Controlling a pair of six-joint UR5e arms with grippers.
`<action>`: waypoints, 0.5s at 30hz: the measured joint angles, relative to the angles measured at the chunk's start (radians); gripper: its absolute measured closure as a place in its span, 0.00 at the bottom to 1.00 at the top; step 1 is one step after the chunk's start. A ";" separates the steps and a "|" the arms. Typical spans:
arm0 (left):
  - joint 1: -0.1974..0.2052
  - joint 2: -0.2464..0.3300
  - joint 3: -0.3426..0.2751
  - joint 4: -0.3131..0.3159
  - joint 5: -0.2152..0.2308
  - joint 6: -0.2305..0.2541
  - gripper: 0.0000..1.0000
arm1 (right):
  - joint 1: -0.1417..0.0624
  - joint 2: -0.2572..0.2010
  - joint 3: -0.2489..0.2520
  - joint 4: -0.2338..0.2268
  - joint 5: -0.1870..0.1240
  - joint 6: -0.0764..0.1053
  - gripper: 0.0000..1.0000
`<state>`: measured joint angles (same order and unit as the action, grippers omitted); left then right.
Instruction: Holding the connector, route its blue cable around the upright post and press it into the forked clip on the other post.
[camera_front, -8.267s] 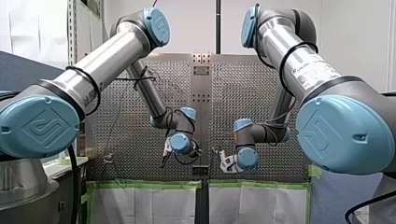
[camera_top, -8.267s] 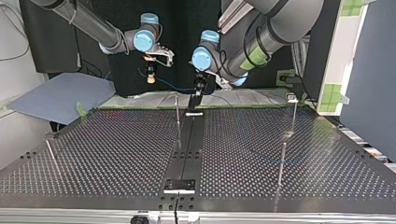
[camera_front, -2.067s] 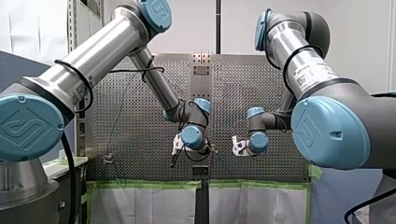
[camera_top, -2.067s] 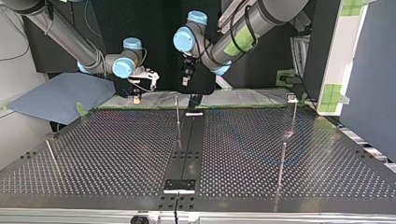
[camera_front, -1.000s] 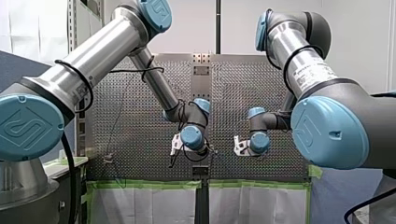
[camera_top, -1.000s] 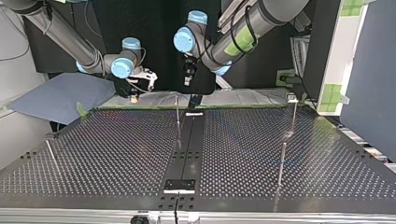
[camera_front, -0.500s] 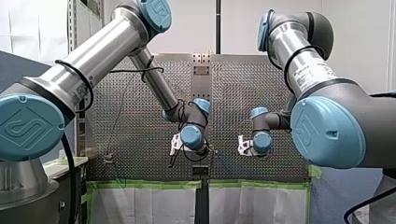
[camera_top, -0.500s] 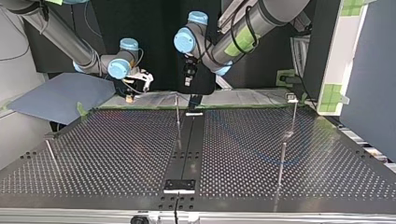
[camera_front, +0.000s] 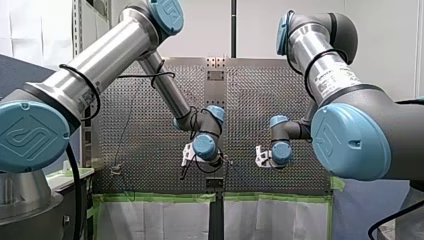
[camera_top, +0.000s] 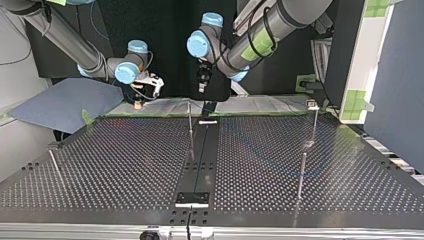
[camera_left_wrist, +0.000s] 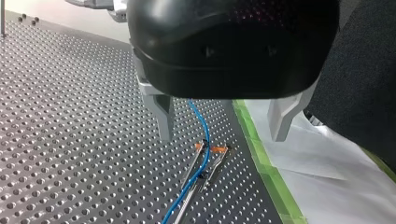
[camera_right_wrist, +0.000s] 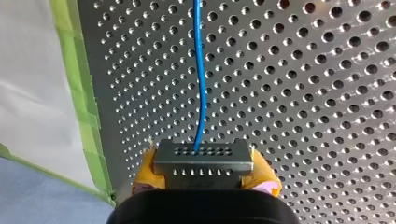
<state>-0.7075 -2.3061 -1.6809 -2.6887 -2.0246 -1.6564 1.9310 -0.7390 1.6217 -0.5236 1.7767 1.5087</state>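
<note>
While the grey rectangular metal connector (camera_right_wrist: 204, 163) sits pinched between the yellow pads (camera_right_wrist: 264, 179) of my right gripper (camera_right_wrist: 204, 171), its thin blue cable (camera_right_wrist: 201, 84) leaves the holed face and runs straight ahead over the silver perforated metal panel (camera_right_wrist: 303, 93), near a green tape strip (camera_right_wrist: 79, 93) at the panel's edge. In the left wrist view the cable passes between the spread pale fingers (camera_left_wrist: 164, 116) of my left gripper (camera_left_wrist: 223, 135), touching neither. It lies along a thin metal fork with orange tips (camera_left_wrist: 217, 161); whether it is seated there I cannot tell. In the top view both grippers hang at the panel's far edge, on either side of a thin upright metal post (camera_top: 190, 122).
</note>
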 joint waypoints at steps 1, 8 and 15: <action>0.000 0.000 0.000 0.000 0.000 0.000 0.00 | 0.000 0.000 0.002 0.001 0.000 -0.001 1.00; 0.002 0.000 0.000 -0.002 0.000 0.001 0.00 | 0.008 -0.001 0.022 0.009 -0.007 -0.036 1.00; 0.005 0.000 0.000 -0.006 -0.001 0.001 0.00 | 0.022 -0.005 0.035 0.006 -0.054 -0.060 1.00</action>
<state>-0.7020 -2.3058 -1.6809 -2.6950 -2.0252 -1.6552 1.9534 -0.7437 1.6567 -0.5175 1.7222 1.4487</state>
